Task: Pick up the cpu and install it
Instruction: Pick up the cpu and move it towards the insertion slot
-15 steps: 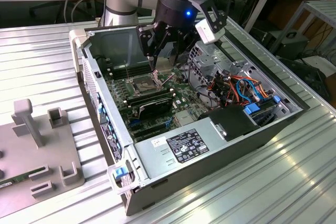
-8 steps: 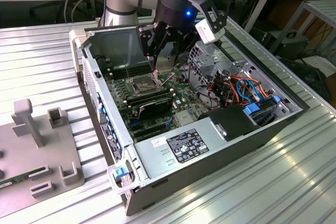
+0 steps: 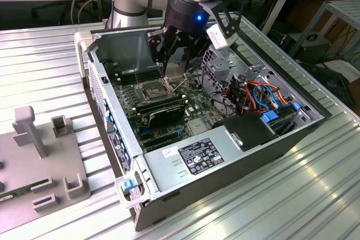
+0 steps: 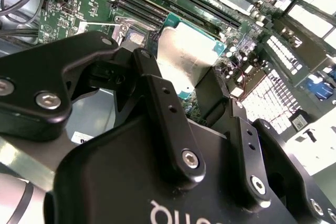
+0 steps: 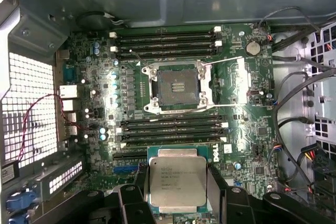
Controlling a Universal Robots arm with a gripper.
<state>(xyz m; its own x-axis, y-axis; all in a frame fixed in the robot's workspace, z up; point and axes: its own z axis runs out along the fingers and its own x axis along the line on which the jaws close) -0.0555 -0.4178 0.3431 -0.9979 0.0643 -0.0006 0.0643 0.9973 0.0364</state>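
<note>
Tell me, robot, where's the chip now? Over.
Gripper shut on cpu, over the board. Socket empty, cpu not yet in.

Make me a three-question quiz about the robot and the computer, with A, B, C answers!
1. Where is the cpu? A) on the table outside the case B) held in the gripper C) on the power supply
2. What colour is the motherboard? A) green B) red C) white
3. How is the socket? A) empty B) holding a chip C) under a fan
Answers: 1 B, the first wrist view shows it clamped between the fingers; 2 A, it looks green in both wrist views; 3 A, its dark middle lies bare.
</note>
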